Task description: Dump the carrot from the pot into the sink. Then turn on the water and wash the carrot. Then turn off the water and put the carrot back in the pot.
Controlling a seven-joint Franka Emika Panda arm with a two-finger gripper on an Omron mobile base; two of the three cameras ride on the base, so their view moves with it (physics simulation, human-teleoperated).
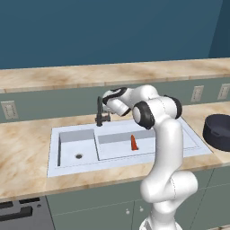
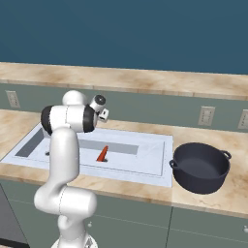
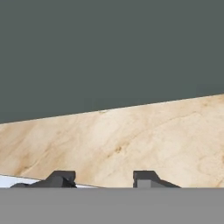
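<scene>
In the hand view I see the gripper (image 3: 104,178) with its two dark fingertips (image 3: 61,177) standing apart, with a clear gap between them and nothing in it. They point at the marble-look counter (image 3: 144,140) and the grey-green wall (image 3: 109,52) behind it; a sliver of pale sink rim shows at the lower left. From the left base view, I find the hand reaching toward the black faucet (image 1: 101,113) at the back of the sink (image 1: 67,166), but I cannot tell whether it touches the faucet. The carrot (image 1: 134,143) lies in the wider basin, point up and leaning slightly, apart from the hand. I see no stream at the spout. The pot (image 2: 201,167) sits upright on the counter just right of the sink, its handle nearly at the sink's rim. Outlets (image 2: 206,116) dot the back wall.
</scene>
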